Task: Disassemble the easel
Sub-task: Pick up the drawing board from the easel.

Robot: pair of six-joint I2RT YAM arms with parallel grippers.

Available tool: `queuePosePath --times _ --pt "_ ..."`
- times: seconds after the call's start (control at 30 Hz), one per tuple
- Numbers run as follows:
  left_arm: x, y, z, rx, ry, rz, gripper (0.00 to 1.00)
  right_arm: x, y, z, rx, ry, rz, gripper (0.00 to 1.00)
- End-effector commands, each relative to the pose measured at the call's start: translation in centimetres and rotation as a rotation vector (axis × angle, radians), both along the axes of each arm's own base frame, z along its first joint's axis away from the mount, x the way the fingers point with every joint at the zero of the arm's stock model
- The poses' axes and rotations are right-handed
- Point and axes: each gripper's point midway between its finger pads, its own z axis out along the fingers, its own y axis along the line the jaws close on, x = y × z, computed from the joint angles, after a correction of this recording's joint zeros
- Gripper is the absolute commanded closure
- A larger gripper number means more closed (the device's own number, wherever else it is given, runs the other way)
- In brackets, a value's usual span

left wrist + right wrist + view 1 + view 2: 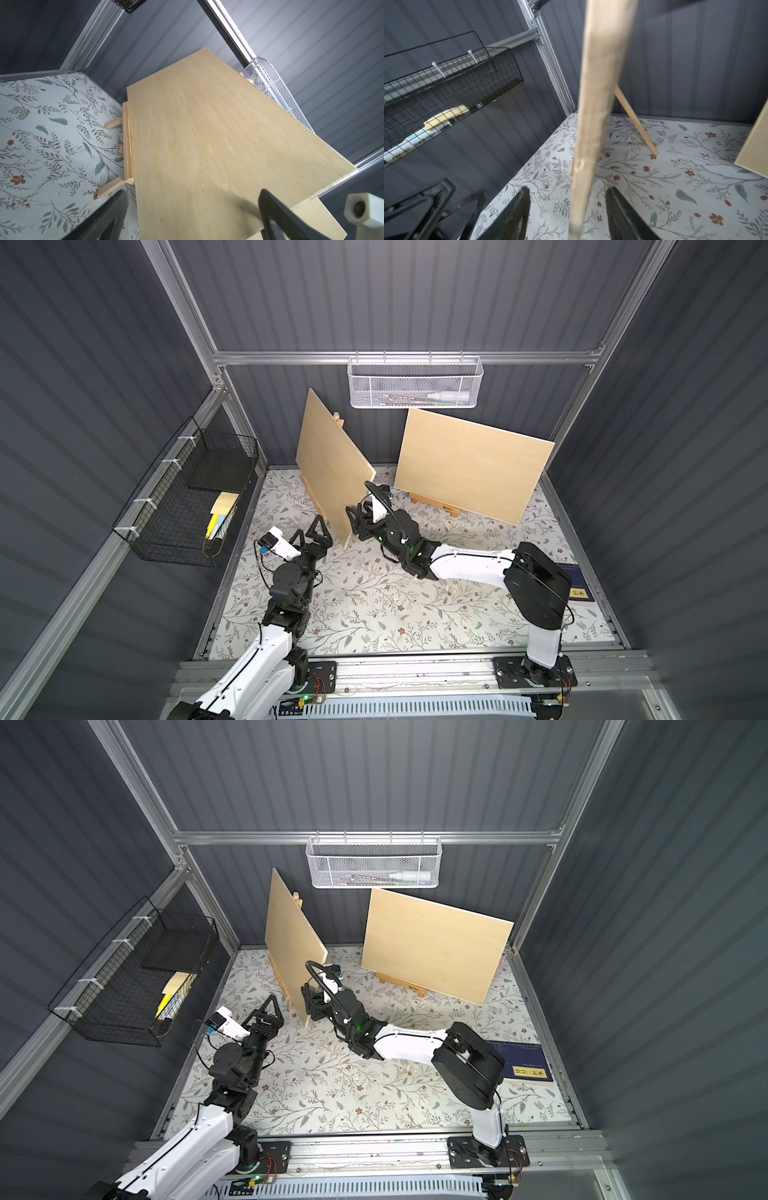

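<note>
R gripper [568,190] jaws apart, straddling edge of pale plywood board [332,464] on light wooden easel [127,141], worktop back-left; L gripper [309,529] jaws spread, just beside board

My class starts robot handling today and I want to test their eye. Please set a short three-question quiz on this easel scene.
1. True or false: the right gripper has one finger on each side of the edge of the plywood board nearer the left arm.
2. What hangs on the back rail? A white mesh basket; B wooden crate; C cloth bag.
3. Fill in: the left gripper has its jaws ____.
Key: 1 true; 2 A; 3 open.
</note>
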Motion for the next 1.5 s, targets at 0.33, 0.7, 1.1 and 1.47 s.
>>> queuePosePath --times 0.33,0.7,1.1,1.47 --pt "-0.1 -0.7 1.1 -0.022 -0.042 -0.041 0.01 1.9 1.1 4.8 0.172 -0.251 -0.082 0.52" --pt "0.0 -1.0 1.1 -0.018 -0.041 -0.058 0.01 2.4 1.6 4.9 0.193 -0.299 -0.078 0.75" --pt "0.0 -1.3 1.1 -0.02 -0.046 -0.077 0.01 2.3 0.3 5.7 0.257 -0.358 -0.079 1.0" --pt "0.2 -1.7 1.0 -0.017 -0.044 -0.093 0.01 2.3 -2.3 8.6 0.419 -0.377 -0.105 1.0"
